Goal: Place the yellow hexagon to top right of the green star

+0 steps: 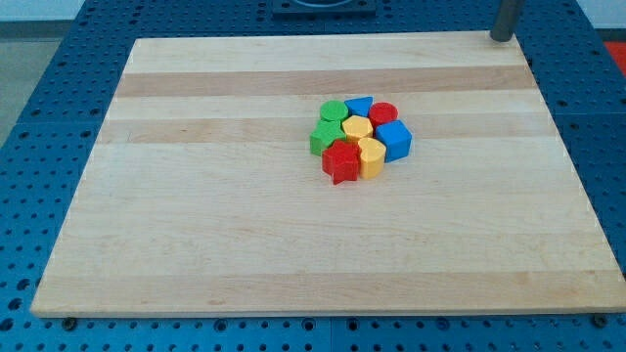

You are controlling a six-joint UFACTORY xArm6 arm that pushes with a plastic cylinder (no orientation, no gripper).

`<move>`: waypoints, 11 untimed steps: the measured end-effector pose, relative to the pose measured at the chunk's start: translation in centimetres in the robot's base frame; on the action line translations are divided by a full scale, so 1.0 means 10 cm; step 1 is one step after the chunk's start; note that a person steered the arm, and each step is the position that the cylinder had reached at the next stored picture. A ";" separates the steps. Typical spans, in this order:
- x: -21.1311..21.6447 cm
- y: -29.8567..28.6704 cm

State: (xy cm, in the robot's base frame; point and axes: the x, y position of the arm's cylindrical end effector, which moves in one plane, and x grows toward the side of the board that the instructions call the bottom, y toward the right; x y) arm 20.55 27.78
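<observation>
The yellow hexagon sits in the middle of a tight cluster of blocks near the board's centre. The green star touches it on the view's left. My tip is at the view's top right corner of the board, far from every block and touching none.
Around the hexagon are a green round block, a blue triangle, a red round block, a blue cube, a second yellow block and a red star. The wooden board lies on a blue perforated table.
</observation>
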 end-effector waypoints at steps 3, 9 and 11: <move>1.10 0.26; 2.51 -1.51; 2.40 -1.88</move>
State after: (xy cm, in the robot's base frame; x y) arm 44.54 9.02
